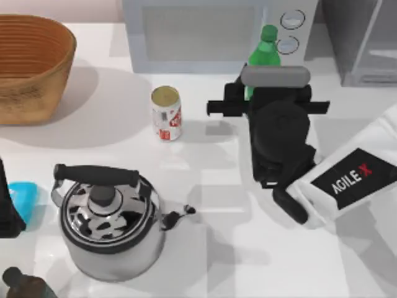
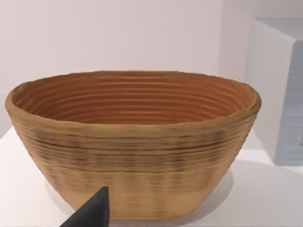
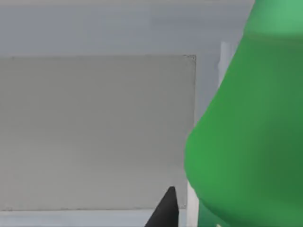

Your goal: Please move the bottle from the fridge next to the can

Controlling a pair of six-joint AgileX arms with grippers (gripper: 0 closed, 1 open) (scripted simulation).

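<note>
Green soda bottle [image 1: 265, 46] is clamped in right claw [image 1: 249, 93] (upright, before microwave [image 1: 205, 31]); should be kept vertical, set just beside soda can [image 1: 167, 113] w/o nudging it.

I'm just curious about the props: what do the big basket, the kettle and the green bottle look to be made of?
Basket: woven cane or wicker, matte tan, going by its ribbed coils. Kettle: polished metal, probably steel, with mirror reflections; its handle looks like black plastic. Bottle: glossy green plastic, seemingly translucent, with a matching cap.
</note>
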